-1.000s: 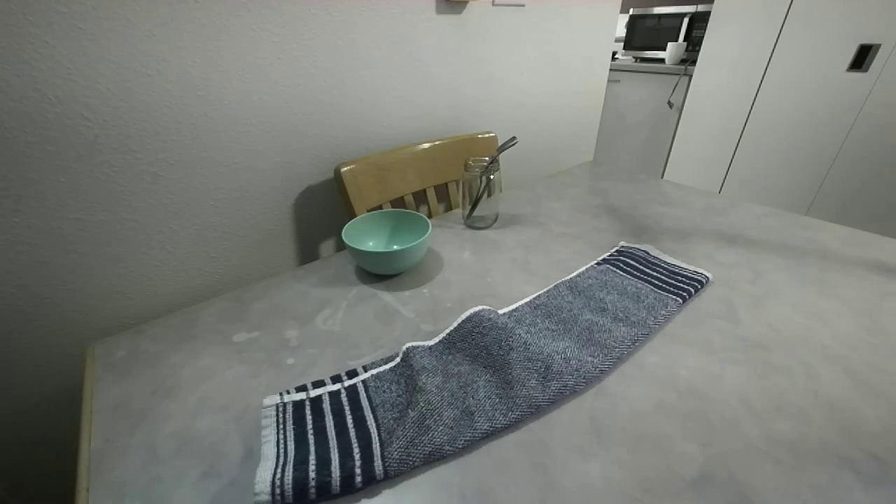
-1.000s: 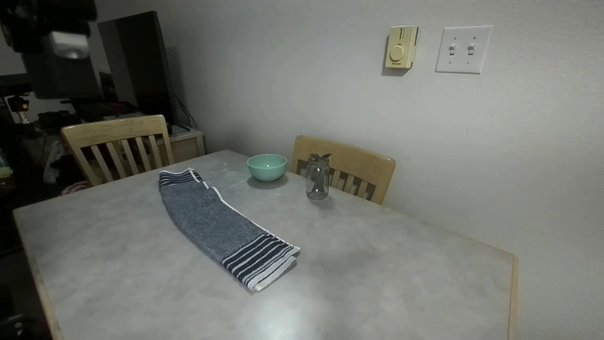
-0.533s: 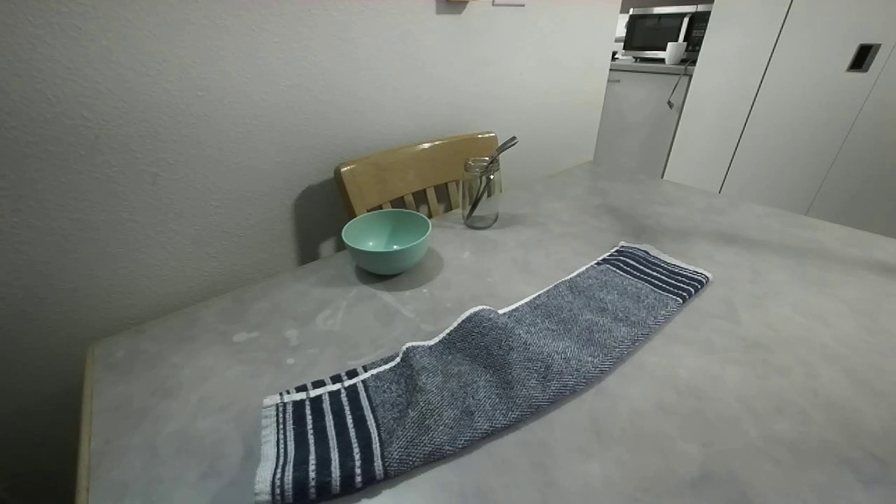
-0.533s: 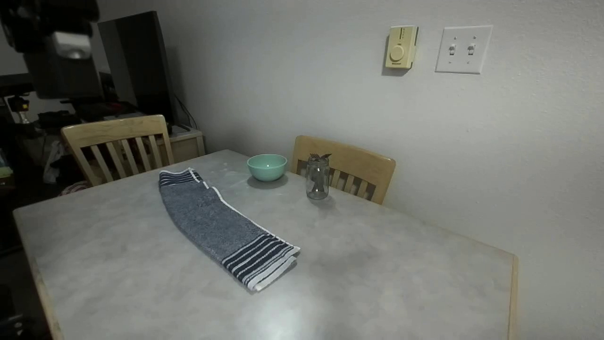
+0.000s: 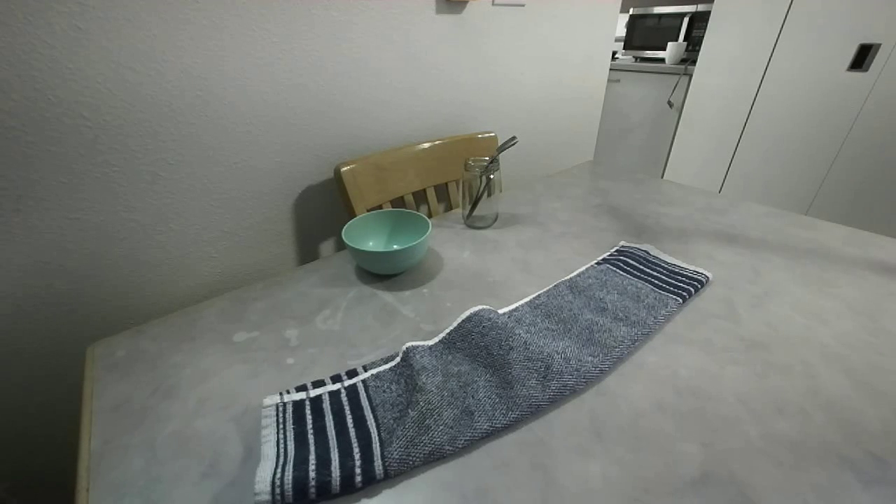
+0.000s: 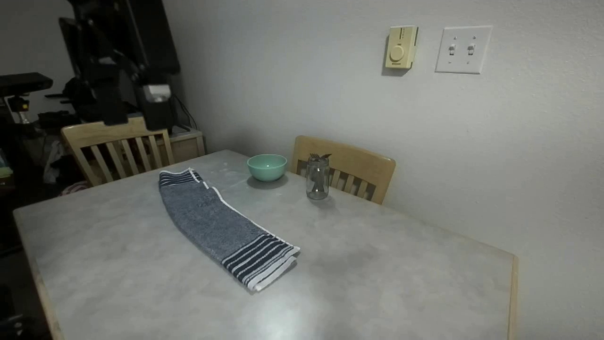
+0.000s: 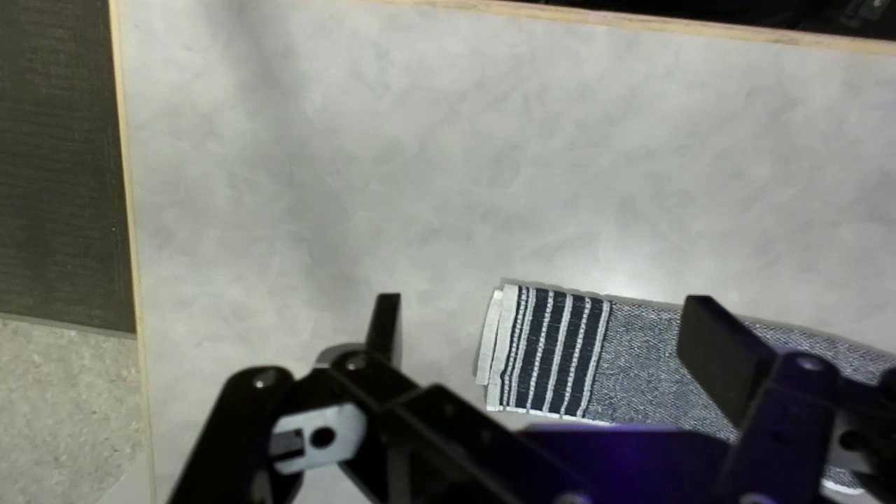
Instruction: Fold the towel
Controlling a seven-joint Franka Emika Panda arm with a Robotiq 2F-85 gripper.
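In an exterior view the pincer (image 6: 137, 122) at ten o'clock is blurred and cut off by the top edge. In the wrist view the pincer hides part of the towel (image 7: 626, 360), cropped near four o'clock; an exterior view crops its striped end (image 5: 318, 444) at seven.

I took the place for a home: wooden chairs (image 6: 361, 163) stood at the table (image 6: 368, 278), a thermostat (image 6: 400, 47) and light switches (image 6: 463, 50) were fixed to the wall (image 6: 283, 80), and a microwave (image 5: 655, 32) sat on a counter (image 5: 644, 67) beyond.
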